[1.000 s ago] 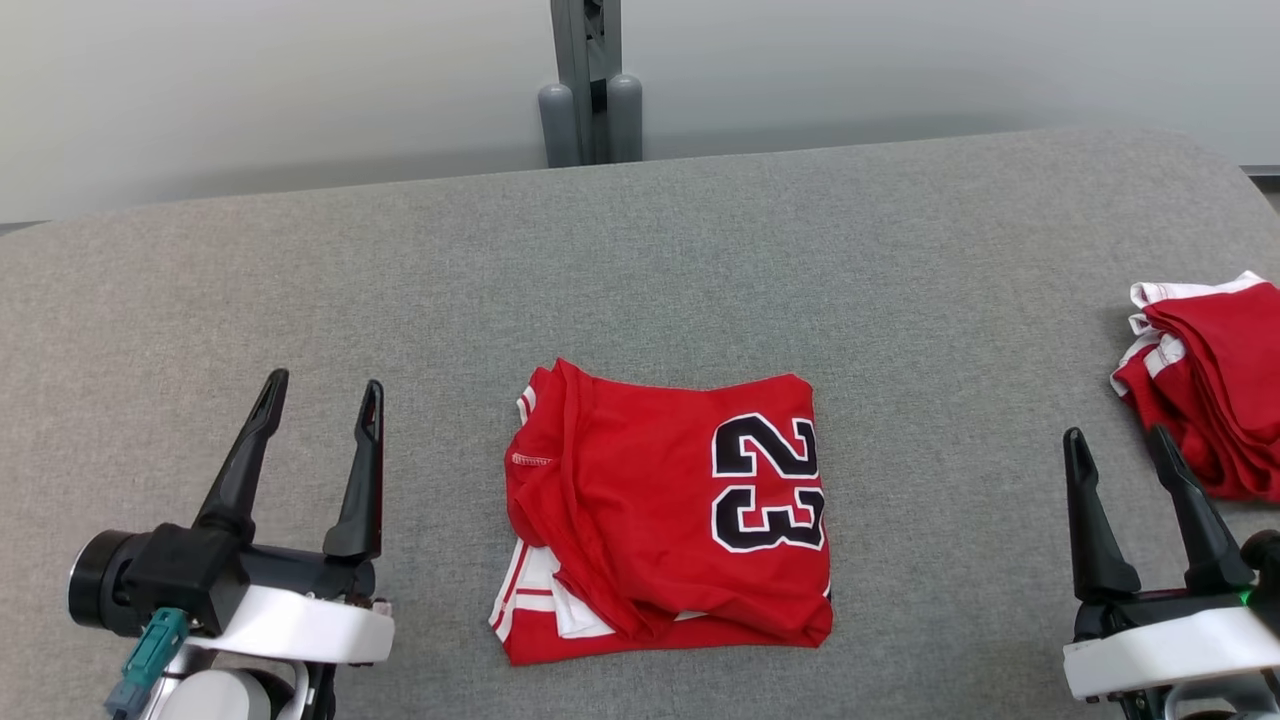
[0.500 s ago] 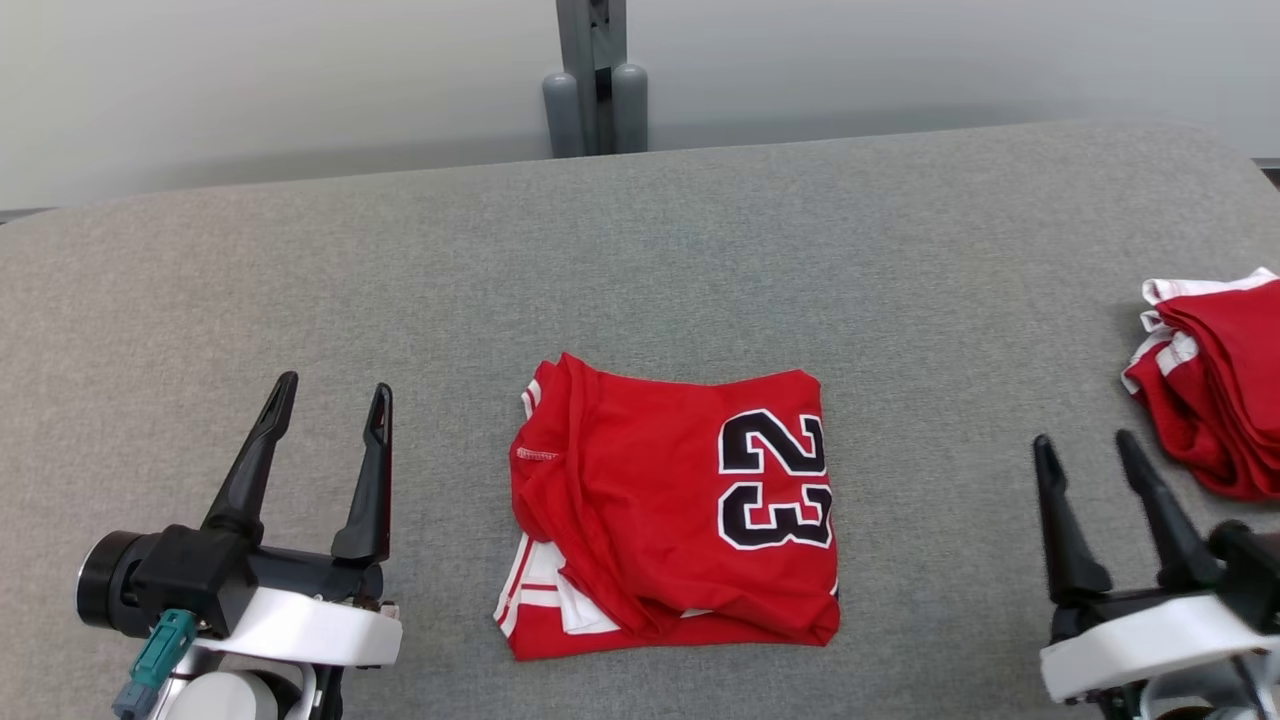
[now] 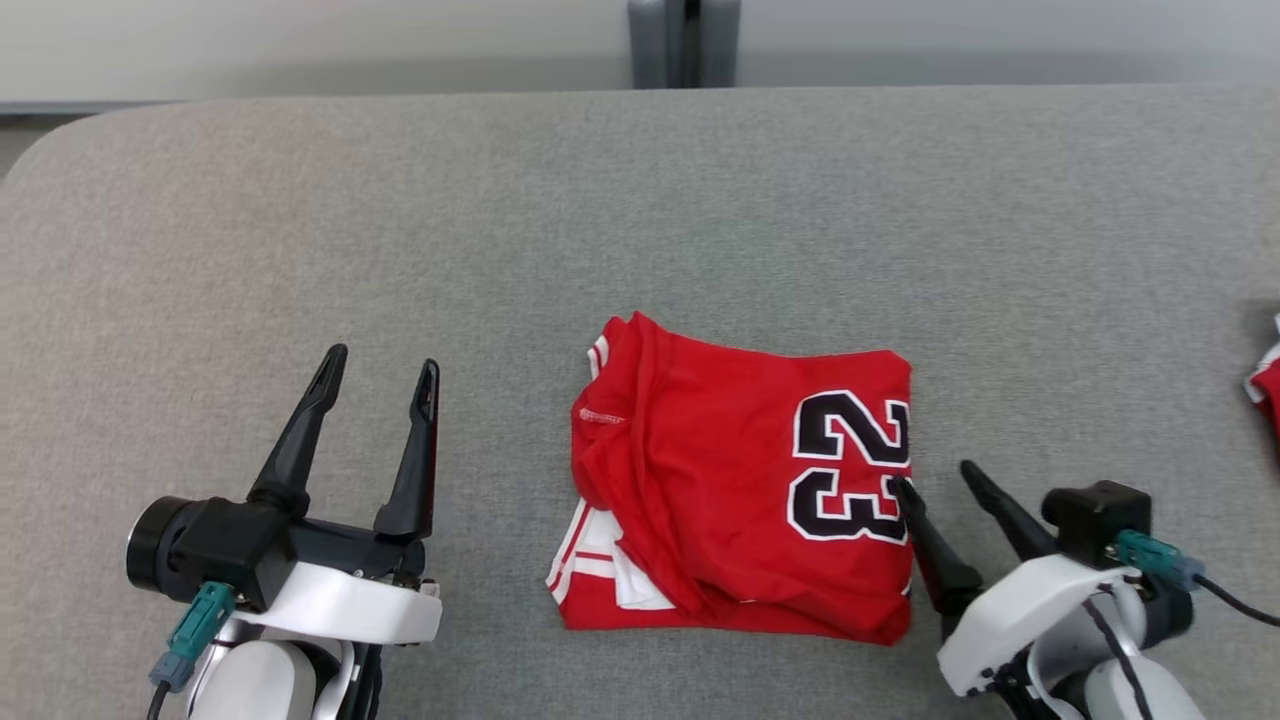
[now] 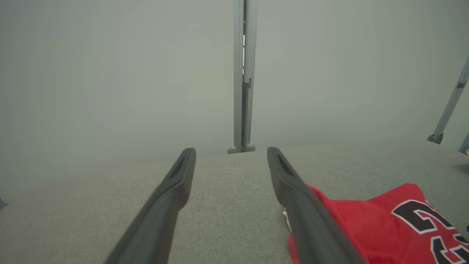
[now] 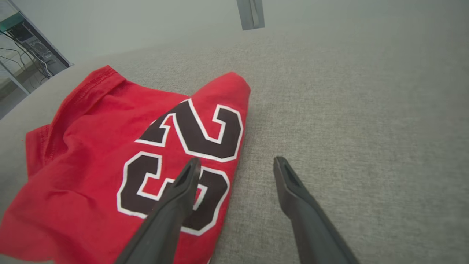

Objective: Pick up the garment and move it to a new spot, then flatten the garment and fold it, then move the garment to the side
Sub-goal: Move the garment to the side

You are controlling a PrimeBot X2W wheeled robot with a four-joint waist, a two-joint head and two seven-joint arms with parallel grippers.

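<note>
Folded red jersey (image 3: 740,490), black 23 on top, lies in the middle of the grey padded table (image 3: 640,220), nearer the robot's edge than the far one. It is a roughly square packet, a shade wider side to side. White-striped trim (image 3: 590,560) pokes out at its near left corner. It reads as folded already, so I judge the step in hand is the last one: carrying it off to the side.

- right gripper (image 3: 934,477): jaws spread, nothing in them. It sits at the jersey's right edge, pointing away from the robot and leaning left toward the cloth. The inner finger (image 5: 181,187) lies over the nearer digit of the 23, and the outer finger (image 5: 293,190) over bare grey cover. So the jaws straddle that right edge, which runs near-to-far, roughly in line with them. Cannot tell whether the inner tip touches the cloth.

- left gripper (image 3: 384,358): likewise spread and empty, well apart from the jersey's left edge, with bare cover between. It points up the table, jersey off to its right.

Nearer arm is plainly the right. The jersey lies to its left and slightly ahead.

Judgement: a pinch from here would take the edge lengthwise, a thin bite, and the layers may slide apart on the lift. A sliver of another red cloth (image 3: 1268,385) shows at the table's right end, likely the side pile.
</note>
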